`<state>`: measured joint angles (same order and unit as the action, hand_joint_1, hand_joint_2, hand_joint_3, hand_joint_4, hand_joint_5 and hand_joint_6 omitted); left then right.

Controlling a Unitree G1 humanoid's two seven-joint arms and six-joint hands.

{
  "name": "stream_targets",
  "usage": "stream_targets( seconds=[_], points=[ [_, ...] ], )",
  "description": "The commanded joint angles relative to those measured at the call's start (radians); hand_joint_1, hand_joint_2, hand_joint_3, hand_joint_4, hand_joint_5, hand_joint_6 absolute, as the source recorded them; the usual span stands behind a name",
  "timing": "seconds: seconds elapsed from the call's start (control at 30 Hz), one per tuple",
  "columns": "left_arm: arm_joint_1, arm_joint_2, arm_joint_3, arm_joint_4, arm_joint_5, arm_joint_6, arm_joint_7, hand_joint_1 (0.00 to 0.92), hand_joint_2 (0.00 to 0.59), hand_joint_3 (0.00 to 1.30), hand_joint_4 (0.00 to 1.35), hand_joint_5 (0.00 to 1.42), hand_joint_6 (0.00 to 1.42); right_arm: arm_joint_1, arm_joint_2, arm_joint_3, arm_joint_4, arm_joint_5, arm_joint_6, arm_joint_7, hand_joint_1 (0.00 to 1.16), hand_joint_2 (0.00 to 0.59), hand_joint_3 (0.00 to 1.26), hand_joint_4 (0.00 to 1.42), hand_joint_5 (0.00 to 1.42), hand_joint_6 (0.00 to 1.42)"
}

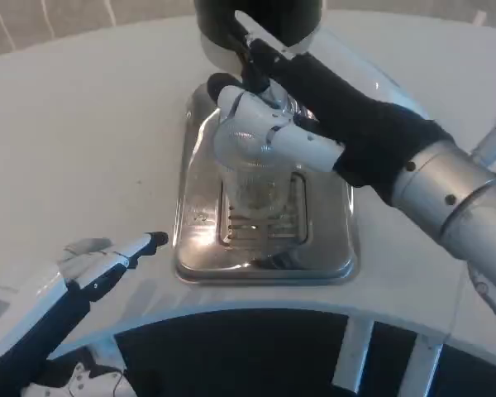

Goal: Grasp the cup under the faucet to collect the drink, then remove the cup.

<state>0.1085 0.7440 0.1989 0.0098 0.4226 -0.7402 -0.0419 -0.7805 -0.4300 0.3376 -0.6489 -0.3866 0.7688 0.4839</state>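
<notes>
Broadly, the white table (83,124) carries everything; on it, just in front of the dark dispenser body (256,21) at the top edge, lies the steel drip tray (200,215), its slotted grate placed to catch spills beneath the faucet; the right forearm (455,198) reaches in from the right across the tray, so that the right hand (269,132) arrives side-on above the clear cup (255,186); that cup stands upright on the grate, presumably under the spout, though the hand hides the spout itself; the fingers are spread well above the cup and do not hold it; whether liquid is in the cup I cannot tell; the left hand (107,260) rests low at the table's near left edge, well apart from the tray, fingers stretched out and apart, holding nothing, seemingly kept clear to wait
</notes>
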Motion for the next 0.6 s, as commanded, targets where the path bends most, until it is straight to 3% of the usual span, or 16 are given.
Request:
stream_targets(
  seconds=[0.03,0.27,0.43,0.6],
  points=[
    [0.015,0.014,0.013,0.012,-0.008,-0.014,-0.013,0.0,0.065,0.13,0.14,0.25,0.13,-0.028,-0.016,0.076,0.014,-0.006,-0.092,0.059,0.01,0.455,0.0,0.0,0.0,0.0],
    [0.009,0.011,0.008,0.021,-0.01,-0.008,-0.019,0.0,0.065,0.13,0.14,0.25,0.13,-0.03,-0.043,0.115,0.06,-0.066,-0.197,0.084,0.0,0.457,0.0,0.0,0.0,0.0],
    [-0.002,0.002,0.002,0.03,-0.022,0.007,-0.03,0.0,0.065,0.13,0.14,0.24,0.13,-0.016,-0.052,0.117,0.08,-0.102,-0.258,0.101,0.0,0.457,0.0,0.0,0.0,0.0],
    [-0.018,-0.013,-0.006,0.042,-0.055,0.038,-0.047,0.0,0.064,0.11,0.12,0.24,0.14,0.0,-0.045,0.102,0.088,-0.11,-0.279,0.108,0.0,0.457,0.0,0.0,0.0,0.0]
  ],
)
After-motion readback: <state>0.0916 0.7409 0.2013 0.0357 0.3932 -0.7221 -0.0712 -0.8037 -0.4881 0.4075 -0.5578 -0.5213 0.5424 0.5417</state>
